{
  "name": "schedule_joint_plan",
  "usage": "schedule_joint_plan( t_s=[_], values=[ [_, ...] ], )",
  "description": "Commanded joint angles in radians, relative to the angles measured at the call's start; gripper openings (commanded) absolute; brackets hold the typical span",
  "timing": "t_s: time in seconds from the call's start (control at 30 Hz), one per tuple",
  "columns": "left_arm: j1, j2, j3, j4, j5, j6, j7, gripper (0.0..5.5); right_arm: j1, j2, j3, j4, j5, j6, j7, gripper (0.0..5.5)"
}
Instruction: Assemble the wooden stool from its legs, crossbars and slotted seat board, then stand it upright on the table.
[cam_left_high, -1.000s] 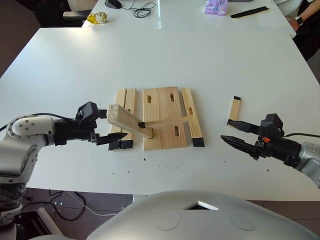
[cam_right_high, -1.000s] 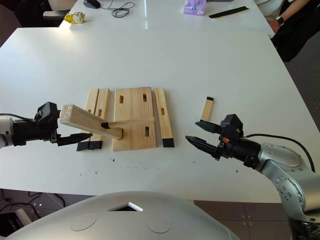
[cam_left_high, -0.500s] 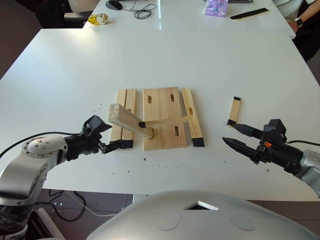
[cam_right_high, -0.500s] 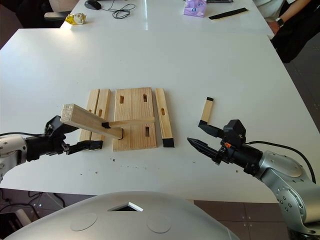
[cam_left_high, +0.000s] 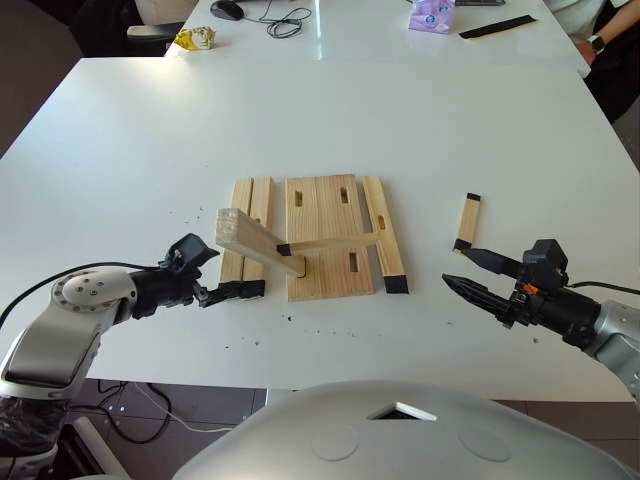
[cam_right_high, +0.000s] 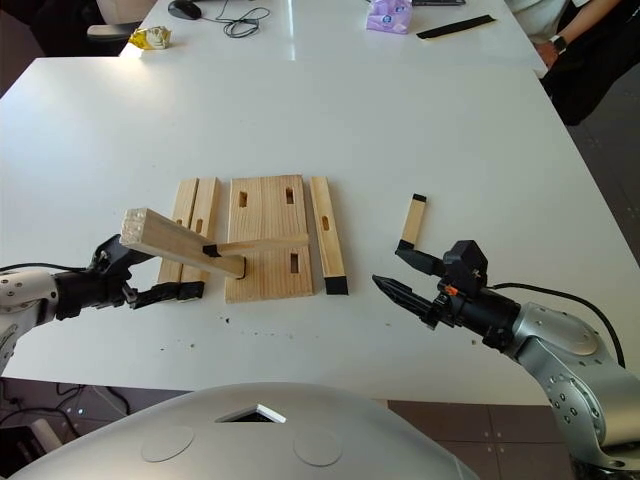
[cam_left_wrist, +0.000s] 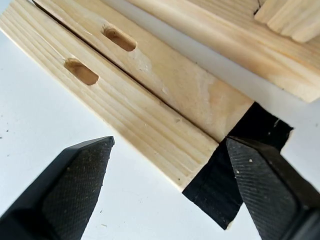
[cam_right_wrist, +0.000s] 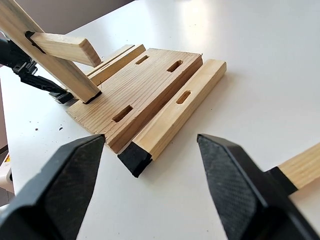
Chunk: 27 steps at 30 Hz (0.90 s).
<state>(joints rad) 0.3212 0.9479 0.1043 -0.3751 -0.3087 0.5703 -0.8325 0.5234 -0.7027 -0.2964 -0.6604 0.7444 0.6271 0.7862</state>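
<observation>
Mid-counter (cam_left_high: 320, 120): seat board (cam_left_high: 330, 236) lies flat, slots up. Two loose legs (cam_left_high: 250, 225) lie side by side, touching, just left of it. A third leg (cam_left_high: 384, 232) lies along the board's right edge, black cap at the near end.

A tilted leg (cam_left_high: 258, 245) has its foot at the board's near-left slot and leans out to the left. The long crossbar (cam_left_high: 330, 243) is plugged into its side and runs right across the board toward the third leg. Can't tell if its far end touches anything. A short crossbar (cam_left_high: 467, 221) lies alone, well right of the board.

Left claw (cam_left_wrist: 169, 145): wide open, holding nothing, low at the loose legs' black caps (cam_left_wrist: 235, 170), one finger over them, the other left of the legs.

Right claw (cam_left_high: 458, 268): wide open, empty, right of the board and just on the near side of the short crossbar.
</observation>
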Motion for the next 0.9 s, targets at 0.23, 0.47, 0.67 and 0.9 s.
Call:
schedule_joint_plan(
  t_s=[0.23,0.47,0.67,0.9],
  values=[
    [-0.028,0.029,-0.017,0.049,0.06,0.002,-0.026,4.13,0.003,0.004,0.006,-0.012,-0.011,-0.01,-0.01,3.41],
    [-0.079,-0.013,-0.016,0.072,-0.005,0.14,-0.024,4.13,-0.012,0.008,0.028,-0.005,-0.025,-0.018,-0.019,3.41],
    [-0.111,-0.064,-0.03,0.058,-0.032,0.296,0.041,4.13,-0.025,0.011,0.047,-0.003,-0.038,-0.02,-0.024,3.41],
    [-0.111,-0.116,-0.041,0.051,-0.007,0.367,0.154,4.13,-0.024,0.016,0.058,-0.006,-0.046,-0.025,-0.029,3.41]
  ],
)
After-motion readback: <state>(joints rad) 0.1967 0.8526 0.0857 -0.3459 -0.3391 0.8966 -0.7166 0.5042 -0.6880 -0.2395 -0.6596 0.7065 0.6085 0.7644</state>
